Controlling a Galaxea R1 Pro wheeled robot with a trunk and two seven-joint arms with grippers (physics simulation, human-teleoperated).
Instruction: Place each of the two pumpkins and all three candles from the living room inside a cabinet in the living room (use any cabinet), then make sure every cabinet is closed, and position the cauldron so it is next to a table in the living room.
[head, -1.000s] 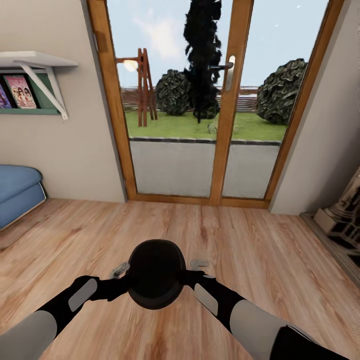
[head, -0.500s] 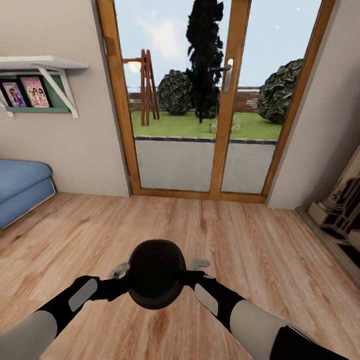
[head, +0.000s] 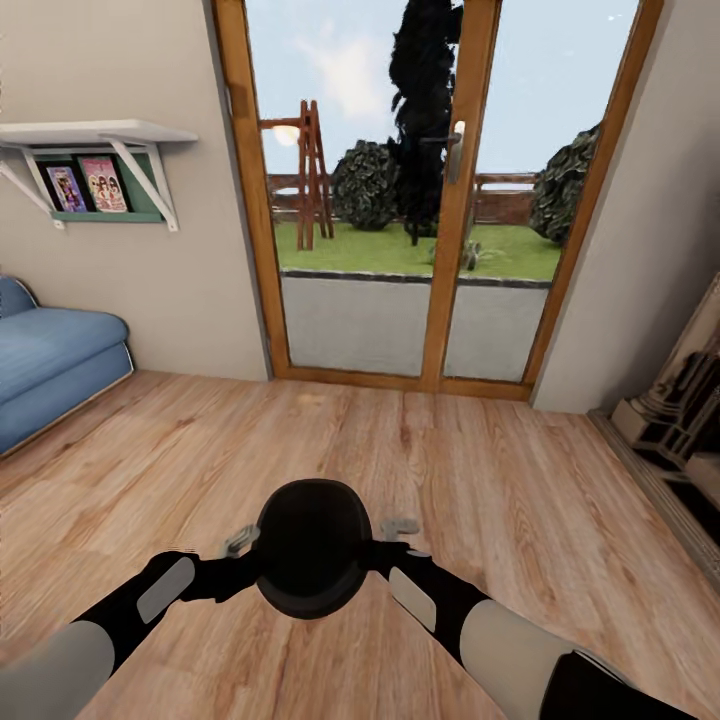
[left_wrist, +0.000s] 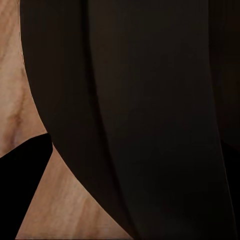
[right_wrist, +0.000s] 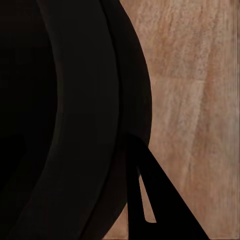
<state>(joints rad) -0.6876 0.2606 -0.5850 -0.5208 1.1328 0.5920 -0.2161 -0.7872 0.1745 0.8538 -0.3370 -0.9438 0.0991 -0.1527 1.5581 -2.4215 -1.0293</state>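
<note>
A: What can't you make out?
B: The cauldron (head: 311, 548) hides both grippers' fingertips, so their grip is unclear
A: Anything cropped?
B: The blue sofa (head: 50, 355) runs off the left edge

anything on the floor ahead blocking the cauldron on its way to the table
Nothing visible does. The cauldron is carried between both grippers over bare wood floor up to the glass doors. A sofa sits off to the left. No table shows.
</note>
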